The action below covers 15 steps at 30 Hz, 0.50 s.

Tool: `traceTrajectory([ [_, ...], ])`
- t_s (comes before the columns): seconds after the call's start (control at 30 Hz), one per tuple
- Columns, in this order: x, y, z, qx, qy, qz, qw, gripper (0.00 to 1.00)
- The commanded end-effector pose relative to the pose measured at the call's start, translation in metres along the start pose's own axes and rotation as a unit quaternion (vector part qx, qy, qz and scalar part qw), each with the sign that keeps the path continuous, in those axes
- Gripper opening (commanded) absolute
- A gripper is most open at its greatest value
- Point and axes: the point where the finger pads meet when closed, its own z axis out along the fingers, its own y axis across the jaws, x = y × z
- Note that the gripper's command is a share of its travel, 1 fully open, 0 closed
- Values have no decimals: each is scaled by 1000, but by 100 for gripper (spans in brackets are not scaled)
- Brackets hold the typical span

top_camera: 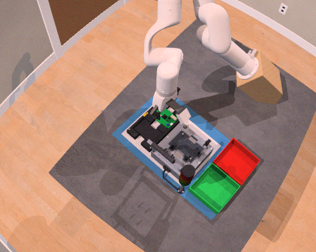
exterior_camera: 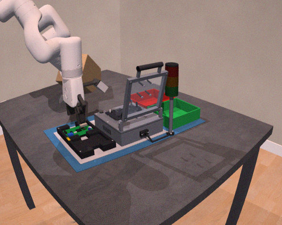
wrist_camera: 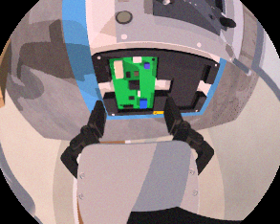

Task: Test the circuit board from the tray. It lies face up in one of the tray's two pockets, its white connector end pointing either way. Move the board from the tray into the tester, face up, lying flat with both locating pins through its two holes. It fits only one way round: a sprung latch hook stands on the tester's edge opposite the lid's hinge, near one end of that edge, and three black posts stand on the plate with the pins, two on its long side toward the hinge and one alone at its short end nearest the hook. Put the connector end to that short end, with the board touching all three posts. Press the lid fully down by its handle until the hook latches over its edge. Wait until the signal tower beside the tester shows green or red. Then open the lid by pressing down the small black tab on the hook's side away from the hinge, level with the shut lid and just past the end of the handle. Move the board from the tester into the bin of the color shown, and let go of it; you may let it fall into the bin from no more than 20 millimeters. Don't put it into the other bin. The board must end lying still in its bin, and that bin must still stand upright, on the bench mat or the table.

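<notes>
The green circuit board (top_camera: 166,117) lies face up in the black tray's (top_camera: 150,127) far pocket; it also shows in the exterior view (exterior_camera: 78,130) and the wrist view (wrist_camera: 135,83). My gripper (top_camera: 159,111) is open and empty, a little above the board's far end, fingers straddling it in the wrist view (wrist_camera: 136,130); in the exterior view the gripper (exterior_camera: 78,112) hangs over the tray's back edge. The grey tester (top_camera: 185,147) stands beside the tray with its lid (exterior_camera: 145,94) raised. The signal tower (exterior_camera: 171,81) shows no lit colour.
The red bin (top_camera: 236,160) and the green bin (top_camera: 214,187) stand side by side past the tester on the blue mat. A tan wooden block (top_camera: 261,81) holds the arm's base at the back. The tower's cable (exterior_camera: 158,138) runs along the tester's front.
</notes>
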Motion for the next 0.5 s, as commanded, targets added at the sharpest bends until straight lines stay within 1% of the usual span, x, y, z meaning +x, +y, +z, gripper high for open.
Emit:
traceTrajectory([
  [0.0, 0, 1, 8, -1, 0, 0, 1000, 100],
  [0.1, 0, 1, 17, -1, 0, 0, 1000, 100],
  [0.17, 0, 1, 17, -1, 0, 0, 1000, 100],
  [0.33, 0, 1, 29, -1, 0, 0, 1000, 100],
  [0.47, 0, 1, 35, -1, 0, 0, 1000, 100],
])
